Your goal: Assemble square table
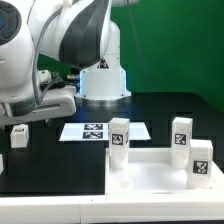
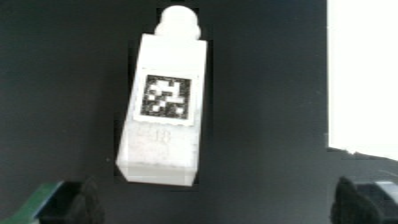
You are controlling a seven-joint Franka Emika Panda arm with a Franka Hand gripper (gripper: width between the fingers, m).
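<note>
The tool stands wide and empty, its dark fingertips showing at either side of the wrist view, above a leg lying flat on the black desk. The leg's tag faces up and its rounded peg points away from the fingertips; the fingertips do not touch it.

The step in hand looks like picking up this leg. To do it well, I would centre the tool over the leg's body, with the jaws across the narrow width, and come straight down before closing, so the leg does not skid or twist.

The exterior view shows what the wrist view cannot: the panel in the foreground, three more legs standing on it, and the marker board beyond. There the tool itself is hidden by the arm, and I cannot pick out the targeted leg with certainty.
</note>
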